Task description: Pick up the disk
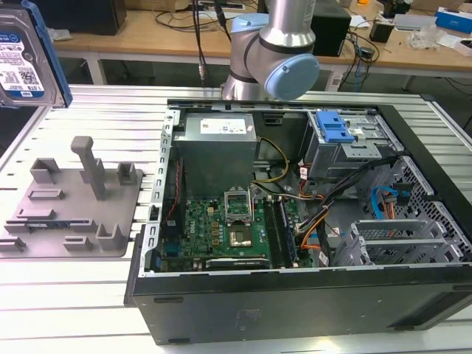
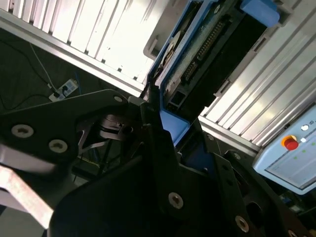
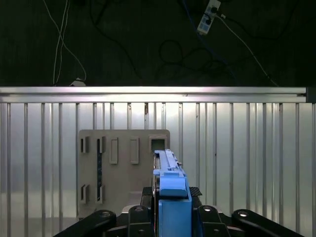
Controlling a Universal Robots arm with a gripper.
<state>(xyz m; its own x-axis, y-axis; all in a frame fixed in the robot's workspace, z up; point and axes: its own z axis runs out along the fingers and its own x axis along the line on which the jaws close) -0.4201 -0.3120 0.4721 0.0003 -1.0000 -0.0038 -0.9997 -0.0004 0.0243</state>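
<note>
The disk (image 1: 22, 55), silver with a white-and-blue label and blue side rails, hangs high above the table at the exterior view's far left. In the first wrist view it stands edge-on, its blue rail (image 3: 170, 195) clamped between the black fingers of my gripper (image 3: 172, 217). In the second wrist view the gripper (image 2: 180, 133) is shut on the lower end of the disk (image 2: 207, 49), whose connector edge faces the camera. The disk touches nothing else and sits well above the grey slotted holder (image 1: 74, 199).
The grey holder (image 3: 123, 163) lies on the ribbed aluminium table (image 1: 81, 295). An open computer case (image 1: 295, 302) with its motherboard and cables takes up the exterior view's right. The arm's base (image 1: 273, 51) stands behind the case. A pendant with a red button (image 2: 291, 143) lies past the table edge.
</note>
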